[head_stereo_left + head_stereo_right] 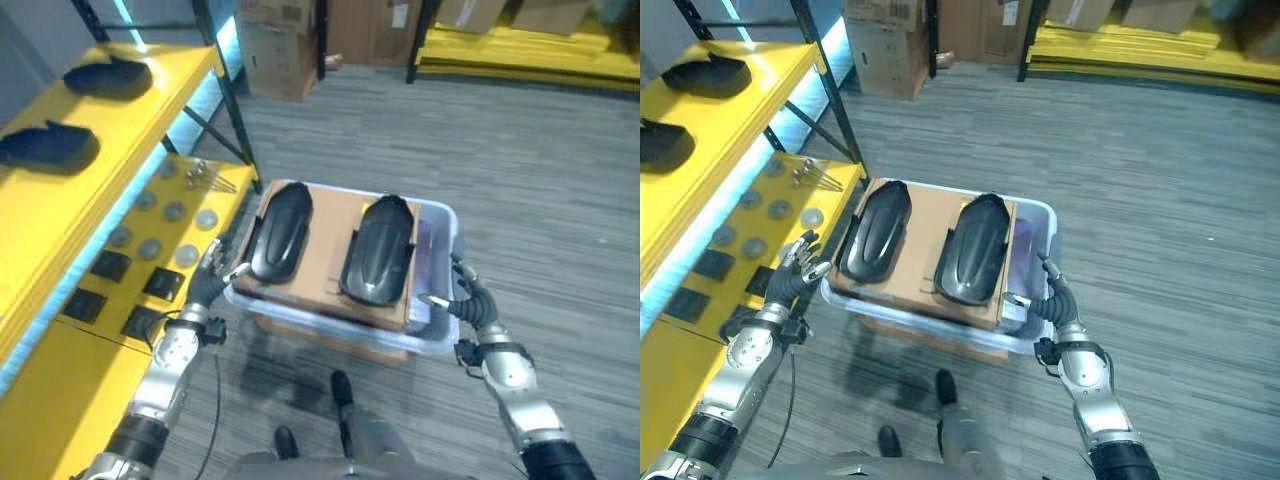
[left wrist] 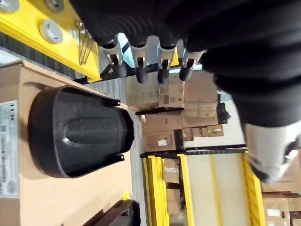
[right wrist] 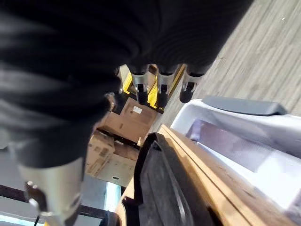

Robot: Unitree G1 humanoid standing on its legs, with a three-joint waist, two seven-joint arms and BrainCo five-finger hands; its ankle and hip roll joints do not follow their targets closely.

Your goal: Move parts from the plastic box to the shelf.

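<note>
A pale plastic box (image 1: 441, 216) stands on a cardboard box before me, with another cardboard box inside it. Two black moulded parts lie on the cardboard, one to the left (image 1: 280, 230) and one to the right (image 1: 378, 248). My left hand (image 1: 205, 285) is open beside the box's left front corner, and its wrist view looks over the left part (image 2: 80, 132). My right hand (image 1: 470, 300) is open against the box's right front rim (image 3: 244, 132). On the left, the yellow shelf (image 1: 100, 130) carries two more black parts (image 1: 108, 78) (image 1: 48, 148).
The shelf's lower level holds metal discs (image 1: 160, 215), black square pads (image 1: 110, 265) and some screws (image 1: 205, 175). A dark shelf post (image 1: 235, 110) stands close to the box's far left corner. Cardboard boxes (image 1: 280, 50) and yellow racks (image 1: 520, 50) line the back.
</note>
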